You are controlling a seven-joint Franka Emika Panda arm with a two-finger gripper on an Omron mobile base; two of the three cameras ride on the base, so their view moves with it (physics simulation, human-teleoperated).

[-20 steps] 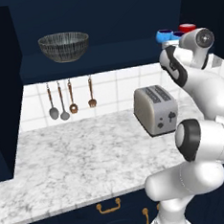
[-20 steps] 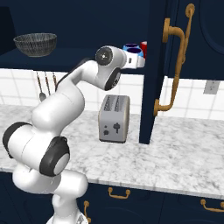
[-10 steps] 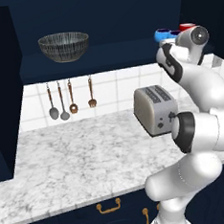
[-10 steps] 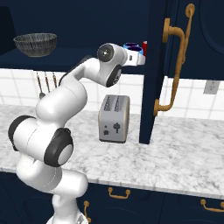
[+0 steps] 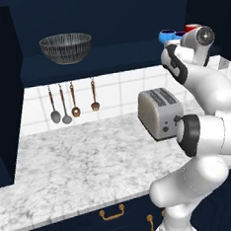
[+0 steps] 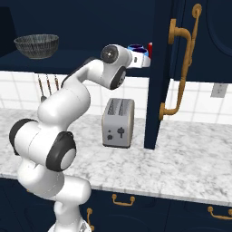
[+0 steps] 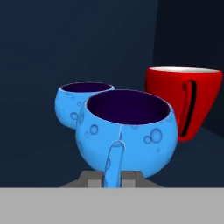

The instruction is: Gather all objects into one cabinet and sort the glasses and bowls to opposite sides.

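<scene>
My gripper [image 7: 113,177] is at the right end of the navy upper cabinet's shelf [image 5: 107,56], shut on the small handle of the nearer blue cup [image 7: 129,131]. A second blue cup [image 7: 72,105] stands just behind it to the left. The red mug [image 7: 175,100] stands to its right, handle facing me. From the base, the blue cups [image 5: 167,34] and red mug [image 5: 192,27] show just past the hand [image 6: 141,58]. The wide grey striped bowl [image 5: 66,46] sits alone at the shelf's left end [image 6: 36,45].
The open navy cabinet door [image 6: 158,77] with its gold handle [image 6: 181,68] stands right beside the hand. A silver toaster [image 5: 159,112] sits on the marble counter [image 5: 82,165] below the shelf. Several utensils [image 5: 71,101] hang on the tiled wall.
The hand has shifted slightly along the right end of the shelf and the elbow has risen. The bowl, mug and far cup stay in place.
</scene>
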